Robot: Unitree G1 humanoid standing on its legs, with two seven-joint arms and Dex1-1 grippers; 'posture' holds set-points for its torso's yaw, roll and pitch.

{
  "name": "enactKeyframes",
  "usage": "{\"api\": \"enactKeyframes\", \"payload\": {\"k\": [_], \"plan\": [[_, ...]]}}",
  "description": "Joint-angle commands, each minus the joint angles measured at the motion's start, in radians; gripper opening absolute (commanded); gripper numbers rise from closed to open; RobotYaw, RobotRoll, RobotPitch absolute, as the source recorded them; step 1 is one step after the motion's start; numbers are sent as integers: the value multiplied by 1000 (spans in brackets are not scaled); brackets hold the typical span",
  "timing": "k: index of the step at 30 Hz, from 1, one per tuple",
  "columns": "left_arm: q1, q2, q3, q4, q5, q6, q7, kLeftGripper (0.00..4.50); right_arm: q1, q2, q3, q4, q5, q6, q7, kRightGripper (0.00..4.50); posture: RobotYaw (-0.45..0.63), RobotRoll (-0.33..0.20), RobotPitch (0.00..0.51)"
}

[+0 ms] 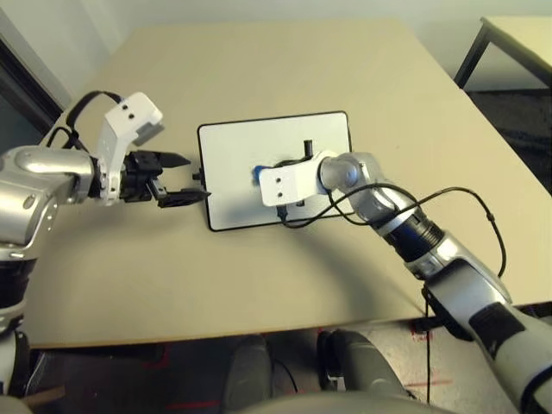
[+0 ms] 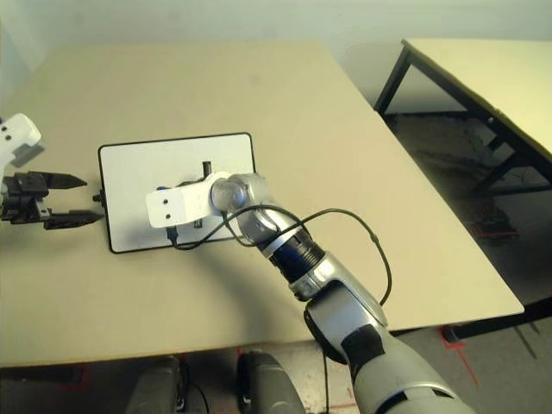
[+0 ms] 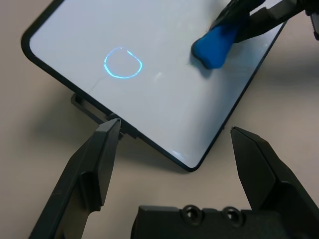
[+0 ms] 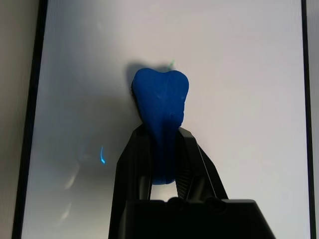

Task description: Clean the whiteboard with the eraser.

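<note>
R gripper (image 4: 162, 164) pinches the blue eraser (image 4: 160, 107), tip on the whiteboard (image 1: 233, 151) near mid-table. L gripper (image 3: 172, 159) spread at board's left edge, by its knob (image 1: 197, 176). Advice: press flat, overlap strokes, brace that left edge w/ L.

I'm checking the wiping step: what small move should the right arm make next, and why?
Probably sweep the eraser sideways across the whiteboard. The right gripper is shut on it, tip on the board, while the open left gripper brackets the board's edge.
</note>
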Motion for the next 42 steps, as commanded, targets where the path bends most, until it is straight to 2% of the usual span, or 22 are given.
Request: {"api": "enactKeyframes", "payload": {"k": [1, 7, 14, 18, 26, 29, 34, 38, 42], "plan": [[9, 5, 10, -16, -12, 9, 2, 4500, -62, 20, -1, 81, -18, -9, -22, 600, 114, 0, 103], [0, -3, 3, -14, -11, 7, 4, 4500, -174, 65, -29, 202, -5, -46, -87, 600, 112, 0, 97], [2, -6, 2, -21, -17, 12, 7, 4500, -29, -5, 41, -4, -37, -48, 21, 600, 112, 0, 99], [7, -7, 1, -22, -22, 12, 12, 4500, -11, -22, 39, -38, -49, -38, 51, 600, 107, 0, 99], [-2, -13, -8, -12, -22, 4, 13, 4500, -213, 63, -27, 197, -28, -70, -63, 599, 100, 0, 98], [-4, -14, -10, -12, -21, 4, 14, 4500, -231, 73, -27, 226, -25, -88, -76, 599, 102, 0, 99], [6, -12, 0, -21, -27, 10, 16, 4500, -140, 46, 24, 112, -39, -98, -11, 599, 105, 0, 99], [14, -9, 5, -24, -30, 13, 17, 4500, -38, -12, 59, -19, -65, -92, 65, 599, 108, 0, 100], [11, -11, 2, -22, -31, 13, 19, 4500, -46, -5, 48, -10, -75, -81, 71, 599, 102, 0, 103]]}}
